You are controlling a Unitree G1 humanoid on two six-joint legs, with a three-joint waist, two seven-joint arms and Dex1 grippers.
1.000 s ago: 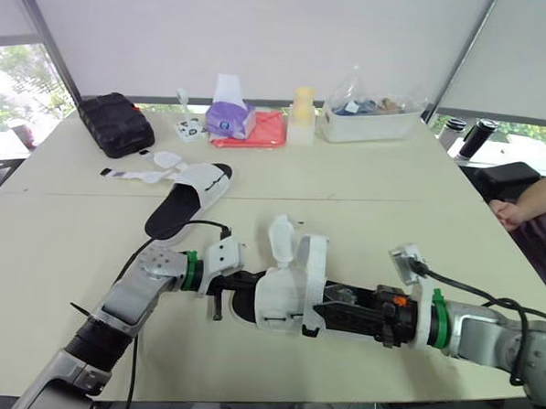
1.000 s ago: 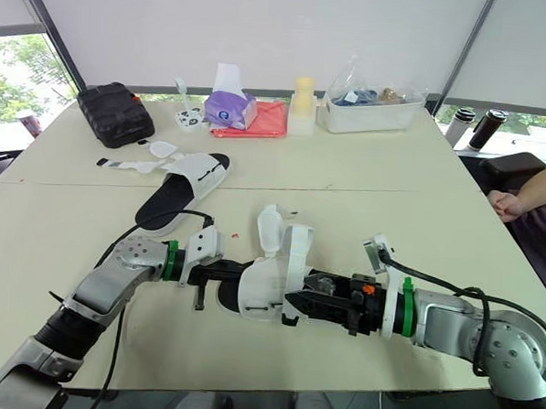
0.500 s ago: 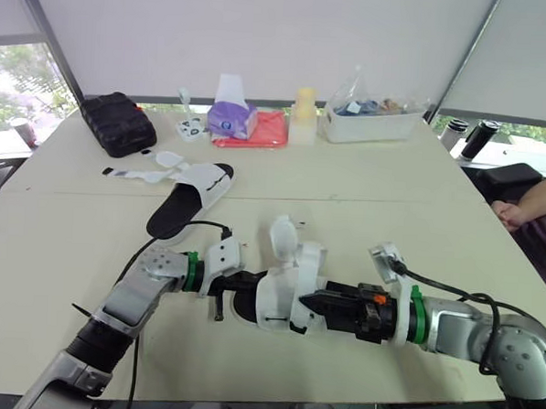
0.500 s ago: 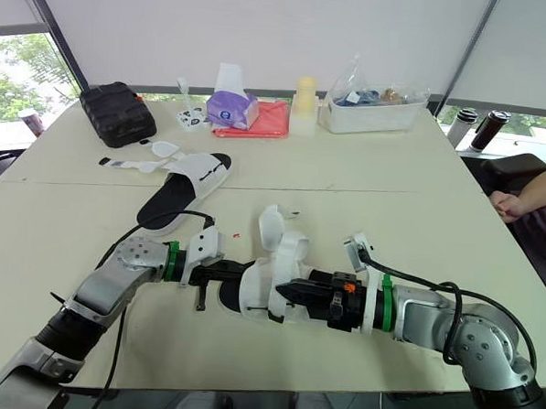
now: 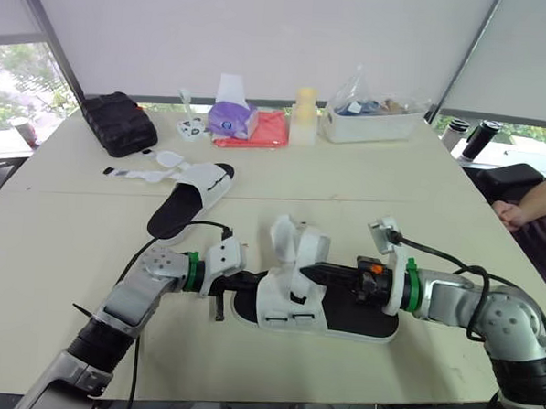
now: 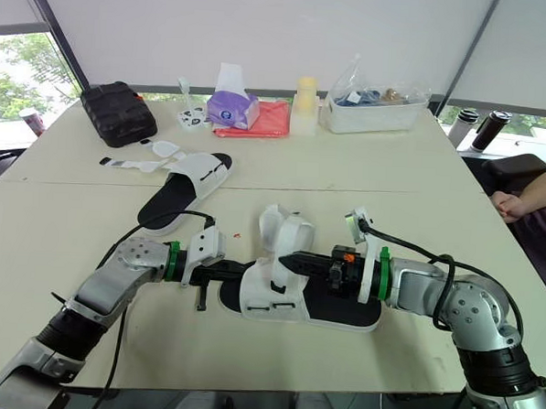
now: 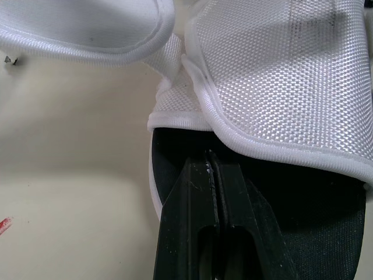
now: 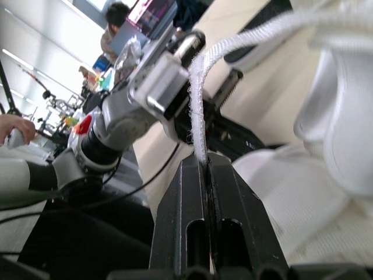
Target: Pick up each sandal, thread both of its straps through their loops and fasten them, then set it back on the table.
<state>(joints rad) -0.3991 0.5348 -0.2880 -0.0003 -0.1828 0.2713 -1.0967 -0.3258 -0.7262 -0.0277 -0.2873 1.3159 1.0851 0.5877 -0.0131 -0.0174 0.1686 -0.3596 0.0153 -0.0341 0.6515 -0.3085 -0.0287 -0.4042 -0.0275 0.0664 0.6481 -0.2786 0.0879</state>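
Between R gripper point(image 5: 306, 271) jaws: strap point(image 8: 195, 99) edge, pinched thin. L gripper point(image 5: 240, 282) jaws, shut, press on sandal point(image 5: 359, 312) toe end, sole on bench point(image 5: 60, 248). Risk: strap slips out if pulled w/o slack.

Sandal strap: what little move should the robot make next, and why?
Probably the right gripper should draw the strap gently toward where it threads through. It is shut on the strap's edge, the strap stands up unfastened, and the left gripper, shut, meets the sandal at its far end, seemingly steadying it.
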